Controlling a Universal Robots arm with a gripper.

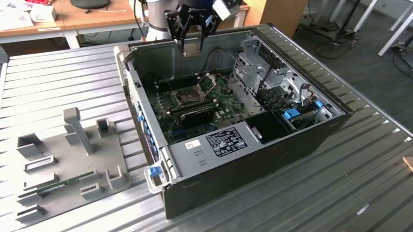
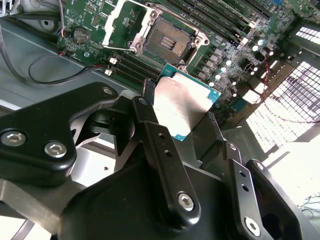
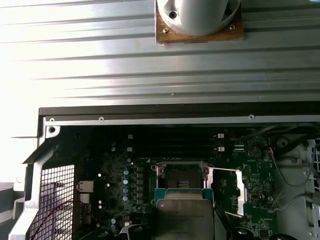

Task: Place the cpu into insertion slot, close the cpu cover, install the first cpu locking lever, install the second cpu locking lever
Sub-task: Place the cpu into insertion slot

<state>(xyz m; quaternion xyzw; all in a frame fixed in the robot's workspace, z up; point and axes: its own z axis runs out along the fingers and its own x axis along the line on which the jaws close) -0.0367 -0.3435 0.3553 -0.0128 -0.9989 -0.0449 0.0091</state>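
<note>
Above green board (image 2: 95, 20), cpu (image 2: 182, 102) sits clamped between fingers (image 2: 156, 137).

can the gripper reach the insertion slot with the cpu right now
Probably yes: the gripper holds the cpu above the case, the cpu cover is flipped open, and the insertion slot looks bare.

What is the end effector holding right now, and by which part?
The cpu, pinched by two opposite side edges in the end effector. The insertion slot is uncovered and empty.
</note>
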